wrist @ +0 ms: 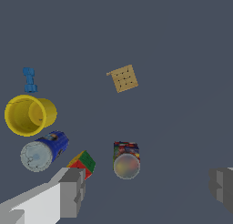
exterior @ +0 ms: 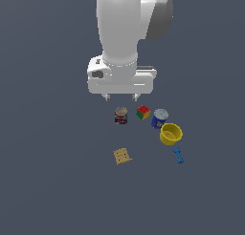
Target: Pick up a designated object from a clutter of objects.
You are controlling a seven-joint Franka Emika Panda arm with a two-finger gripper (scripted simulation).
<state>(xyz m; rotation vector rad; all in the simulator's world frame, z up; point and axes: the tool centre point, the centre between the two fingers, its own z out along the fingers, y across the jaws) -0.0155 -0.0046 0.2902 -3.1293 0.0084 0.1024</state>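
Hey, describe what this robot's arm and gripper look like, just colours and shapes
The arm is glossy white and rounded, with a grey domed joint cap on the exterior view's right. It ends in a wide white boxy gripper with two short stubby fingertips. In the wrist view the fingers are blocky grey pads on white bodies. No cables or markings are visible.

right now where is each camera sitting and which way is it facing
Exterior view: off the arm, looking down at the gripper hanging open above the dark red can, with the arm's white body above it.
Wrist view: on the wrist, looking down past both fingers at the floor.
Shared: blue can, dark red can, cube, yellow bowl, cracker, dumbbell.
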